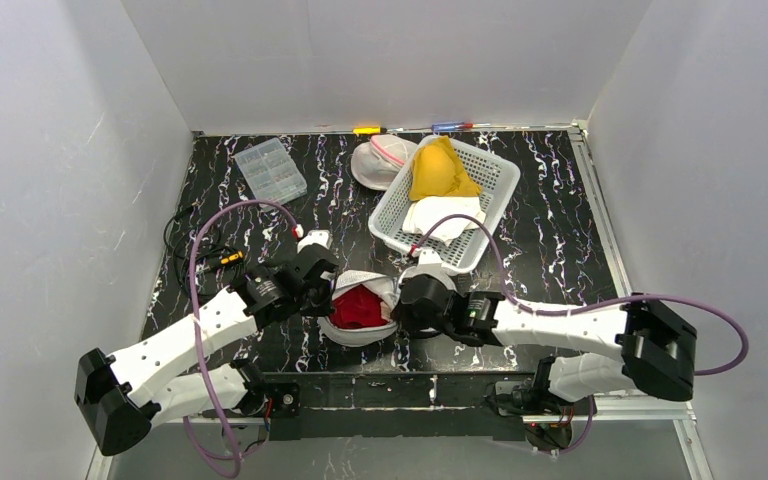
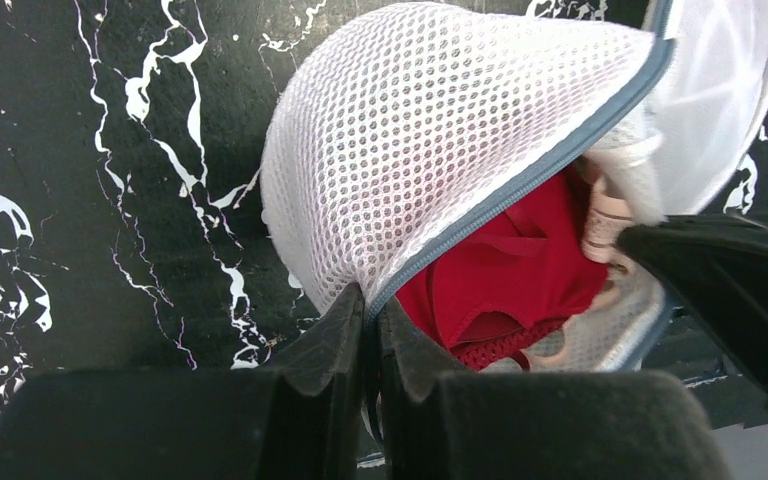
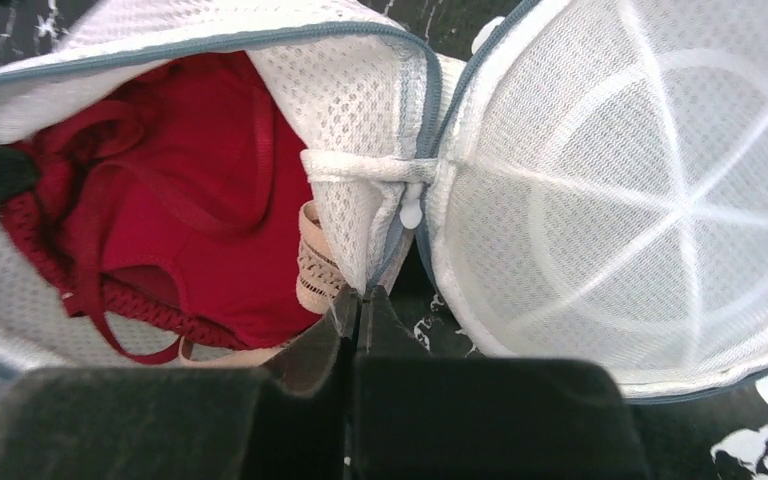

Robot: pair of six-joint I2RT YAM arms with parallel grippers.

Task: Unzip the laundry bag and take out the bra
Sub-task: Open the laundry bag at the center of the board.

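Near the front edge of the bench point(image 1: 550, 250), between the two arms, lies the bag point(image 1: 358, 337), a white mesh shell with grey zip trim. Its zip stands open and the two halves are spread apart like a clam.

Left end effector point(image 1: 320, 283): closed. The wrist view shows its fingertips point(image 2: 352, 315) pressed together on the grey-trimmed rim of the bag point(image 2: 430, 150), at the bag's left side.

Right end effector point(image 1: 407, 300): closed. Its own wrist view shows the tips point(image 3: 345, 310) meeting on the mesh edge where the bag's two halves point(image 3: 640, 200) join, at the bag's right side.

Bra point(image 1: 358, 308): red, inside the open bag, between the two end effectors. It rests in the lower half, straps loose across it point(image 3: 210, 220). A beige lace band point(image 3: 312, 268) shows at its edge, beside the right fingertips. From the left wrist the bra point(image 2: 500, 270) is seen under the raised mesh half.

Further back, right of centre, sits a white basket point(image 1: 495, 190) holding a yellow cloth point(image 1: 440, 172) and a white cloth point(image 1: 447, 218). Touching its far left corner is a second white mesh shell point(image 1: 380, 162) with pink trim. Left of that, well apart, lies a clear box point(image 1: 270, 168).
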